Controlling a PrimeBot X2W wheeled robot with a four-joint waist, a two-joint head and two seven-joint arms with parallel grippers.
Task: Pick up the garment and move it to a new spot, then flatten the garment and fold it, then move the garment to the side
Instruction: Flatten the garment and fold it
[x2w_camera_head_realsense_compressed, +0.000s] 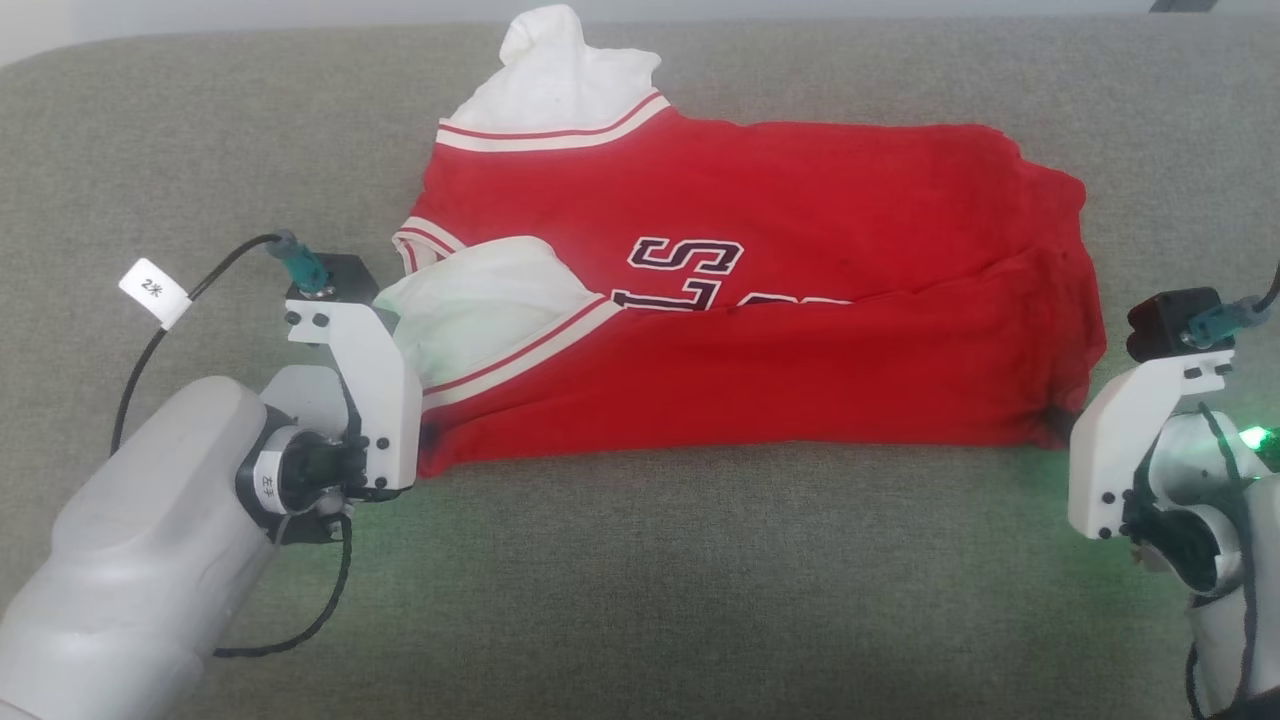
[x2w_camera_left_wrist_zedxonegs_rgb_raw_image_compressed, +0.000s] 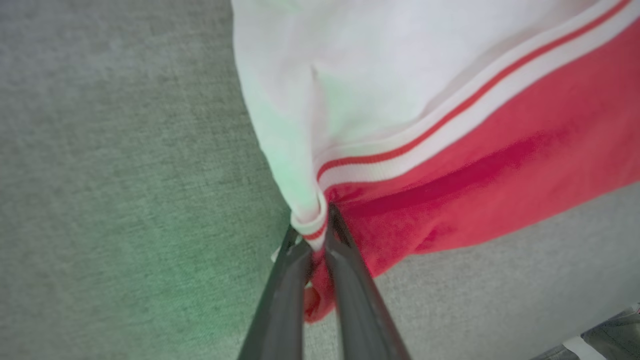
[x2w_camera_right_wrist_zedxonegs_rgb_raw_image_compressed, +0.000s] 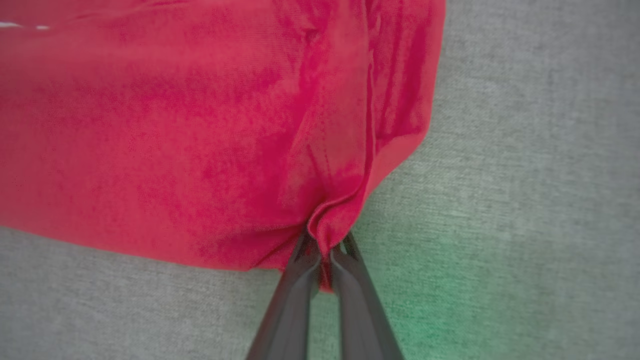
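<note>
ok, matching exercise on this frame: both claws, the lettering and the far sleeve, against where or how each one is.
Things:
1. left claw
2. right claw
3. lettering
4. far sleeve

States:
a. shut on a plain red corner of the garment
b. half hidden under a folded red layer
c. shut on a corner with striped trim
d. white, sticking out past the red body

Pairs: 1-c, 2-a, 3-b, 4-d

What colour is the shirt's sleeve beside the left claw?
White, with a red-and-white striped band; the shirt's sleeve shows best in the left wrist view.
</note>
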